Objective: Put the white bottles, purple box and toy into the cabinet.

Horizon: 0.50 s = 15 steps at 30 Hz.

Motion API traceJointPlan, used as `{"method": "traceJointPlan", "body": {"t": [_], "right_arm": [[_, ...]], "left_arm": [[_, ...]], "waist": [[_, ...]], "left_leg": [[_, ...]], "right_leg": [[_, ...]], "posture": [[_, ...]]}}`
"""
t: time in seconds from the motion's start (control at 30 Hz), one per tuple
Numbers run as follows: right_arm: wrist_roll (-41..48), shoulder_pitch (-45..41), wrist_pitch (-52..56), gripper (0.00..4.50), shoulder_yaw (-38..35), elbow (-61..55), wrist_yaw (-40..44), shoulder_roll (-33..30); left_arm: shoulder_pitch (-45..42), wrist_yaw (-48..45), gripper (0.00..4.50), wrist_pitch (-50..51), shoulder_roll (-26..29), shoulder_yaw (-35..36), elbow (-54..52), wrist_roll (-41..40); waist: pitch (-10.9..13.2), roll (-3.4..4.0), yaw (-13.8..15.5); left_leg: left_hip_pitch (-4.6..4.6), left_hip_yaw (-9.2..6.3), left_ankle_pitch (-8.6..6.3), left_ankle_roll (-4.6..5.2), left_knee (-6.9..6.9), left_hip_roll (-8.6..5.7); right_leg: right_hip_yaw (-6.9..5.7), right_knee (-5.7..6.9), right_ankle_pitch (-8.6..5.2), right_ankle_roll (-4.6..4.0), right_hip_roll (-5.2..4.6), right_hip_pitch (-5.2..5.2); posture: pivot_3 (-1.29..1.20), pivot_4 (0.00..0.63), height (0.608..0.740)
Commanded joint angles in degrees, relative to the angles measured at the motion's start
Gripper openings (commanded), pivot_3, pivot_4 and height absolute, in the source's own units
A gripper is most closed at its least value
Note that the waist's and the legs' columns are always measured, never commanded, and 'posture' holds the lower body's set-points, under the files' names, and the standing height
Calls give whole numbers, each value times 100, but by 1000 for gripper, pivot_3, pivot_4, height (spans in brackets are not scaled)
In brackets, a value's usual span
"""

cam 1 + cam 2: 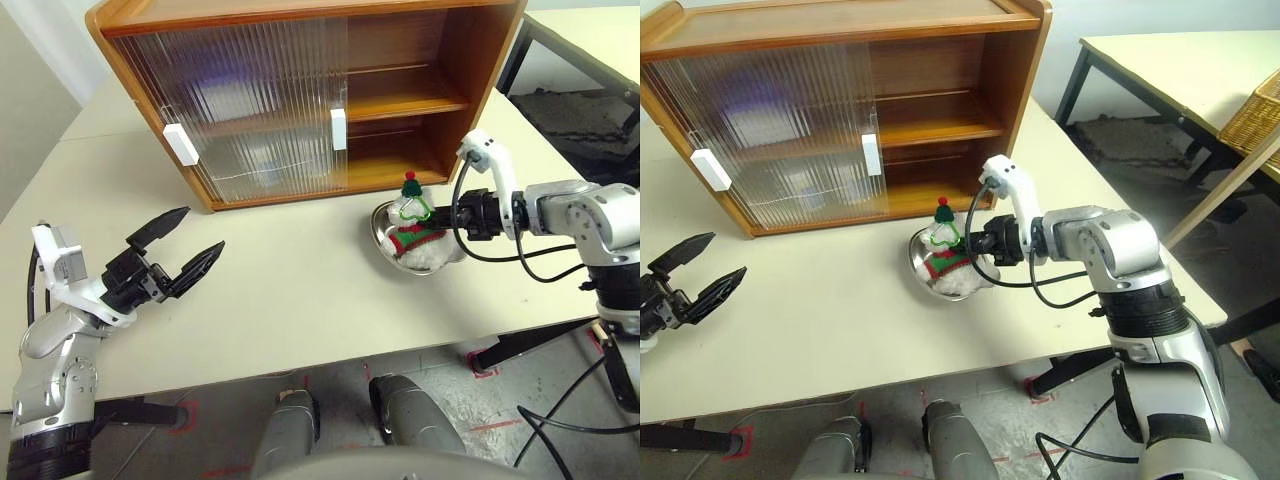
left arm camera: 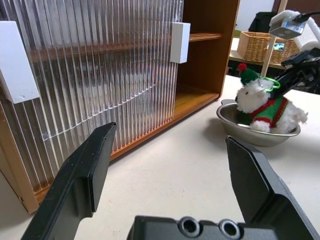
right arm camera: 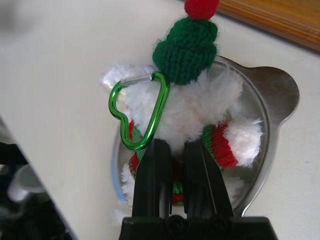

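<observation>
From my head, I see the cabinet (image 1: 300, 90) at the back of the table (image 1: 290, 290), its two ribbed sliding doors covering the left part and the right part of both shelves standing bare. In front of that open part sits a steel bowl (image 1: 385, 232) with the toy (image 1: 412, 228) in it, green hat up. My right gripper (image 1: 440, 220) reaches into the bowl from the right, its fingers pinched narrow on the toy. My left gripper (image 1: 185, 250) hangs over the table's left side, well apart from the bowl, spread wide and holding nothing.

Along my left wrist, both black fingers (image 2: 80, 180) stand far apart; past them are the ribbed doors and, farther off, the toy in its bowl.

Along my right wrist, my fingers (image 3: 157, 175) are nearly together, clamped on the toy's fluffy body beside a green heart-shaped clip (image 3: 140, 112).
</observation>
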Motion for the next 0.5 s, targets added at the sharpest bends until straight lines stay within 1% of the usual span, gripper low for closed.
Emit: {"method": "traceJointPlan", "body": {"t": [0.03, 0.13, 0.23, 0.33, 0.5], "right_arm": [[405, -421, 253, 6, -454, 79, 62, 69], [604, -841, 363, 6, -722, 281, 42, 98], [468, -1309, -35, 6, -910, 769, -100, 155], [286, -1750, -817, 6, -1310, 1450, -676, 644], [128, -1897, -1529, 6, -1504, 1810, -1131, 1079]], "left_arm": [[19, -42, 4500, -24, 56, -25, -18, 67], [8, -61, 4500, -32, 57, -24, 12, 63], [-25, -69, 4500, -42, 56, -30, 42, 65], [-48, -71, 4500, -50, 52, -47, 55, 81], [-25, -50, 4500, -51, 41, -35, 29, 86]], "waist": [[0, 0, -6], [0, -1, -3], [-2, -3, -1], [-3, -2, -11], [-4, -2, -4]], "left_leg": [[1, 1, 0, 0, 1, 0], [2, 1, 0, 0, 2, 0], [2, -1, 1, 0, 3, 0], [2, -2, 1, 1, 3, 3], [0, -5, 1, 1, -2, 12]], "right_leg": [[0, 1, 0, 0, 2, 1], [1, 3, 1, -1, 4, 0], [0, 4, 1, -2, 4, 0], [1, 4, 5, -9, 3, -2], [-7, 7, 16, -24, 6, -13]], "posture": [[-148, 89, 740], [-148, 86, 740], [-149, 84, 740], [-144, 81, 740], [-134, 78, 740]]}}
